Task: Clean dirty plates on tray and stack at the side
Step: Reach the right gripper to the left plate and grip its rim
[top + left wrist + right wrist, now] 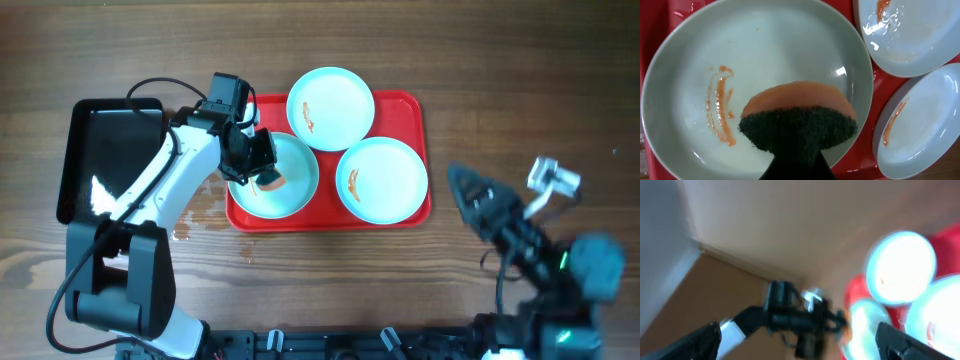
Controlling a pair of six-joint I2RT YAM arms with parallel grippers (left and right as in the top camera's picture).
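Three pale blue plates lie on the red tray [408,108]: one at the back [330,108], one at the right [382,180], one at the left [292,185]. Each shows an orange-red smear. My left gripper [262,168] is shut on an orange and dark green sponge [797,120] and holds it over the left plate [755,55], beside its smear [720,110]. The jaws are in view above the sponge. My right gripper [470,195] hangs open and blurred over bare table right of the tray; its fingertips [695,342] stand wide apart with nothing between them.
A black rectangular bin [110,150] stands left of the tray, next to the left arm. Wet patches [195,215] mark the wooden table between bin and tray. The right wrist view looks across at the left arm [795,317] and the plates [900,267].
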